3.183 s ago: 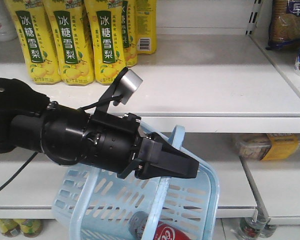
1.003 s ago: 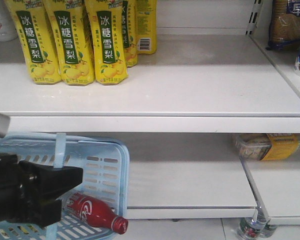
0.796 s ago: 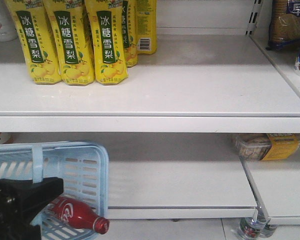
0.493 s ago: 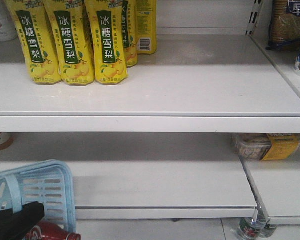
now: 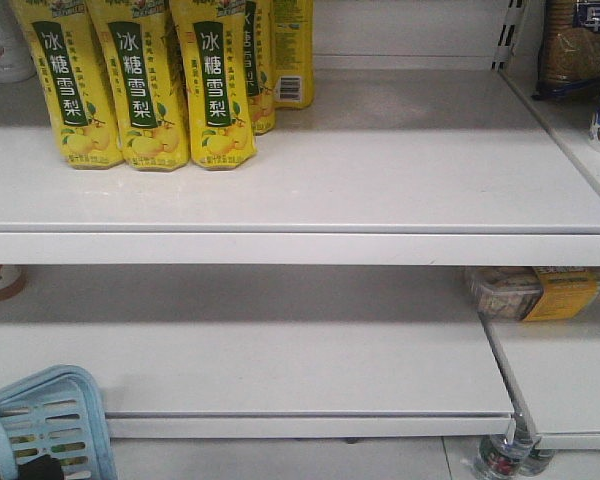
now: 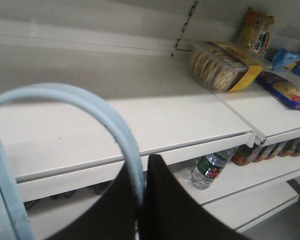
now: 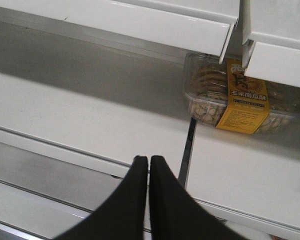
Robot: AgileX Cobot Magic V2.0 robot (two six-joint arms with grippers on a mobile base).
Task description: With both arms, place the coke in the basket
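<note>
Only a corner of the light blue basket (image 5: 55, 425) shows, at the bottom left of the front view. The coke is out of view in every frame. In the left wrist view one of the basket's hoop handles (image 6: 65, 92) arcs across the frame, and my left gripper (image 6: 141, 161) is shut on it, the blue strip pinched between the black fingers. My right gripper (image 7: 149, 159) is shut with nothing in it, hanging in front of the edge of the lower white shelf (image 7: 90, 115). Only the tip of my left gripper can be made out in the front view.
Yellow drink bottles (image 5: 140, 85) stand on the upper shelf at the left. A clear biscuit box with a yellow label (image 5: 530, 292) (image 7: 230, 95) (image 6: 222, 65) lies on the lower shelf at the right. A small water bottle (image 6: 210, 167) lies on a lower level.
The basket, with the coke inside and the black gripper on its handle, has moved down and left. Only its corner and the gripper's tip remain in the front view; the coke has left it.
</note>
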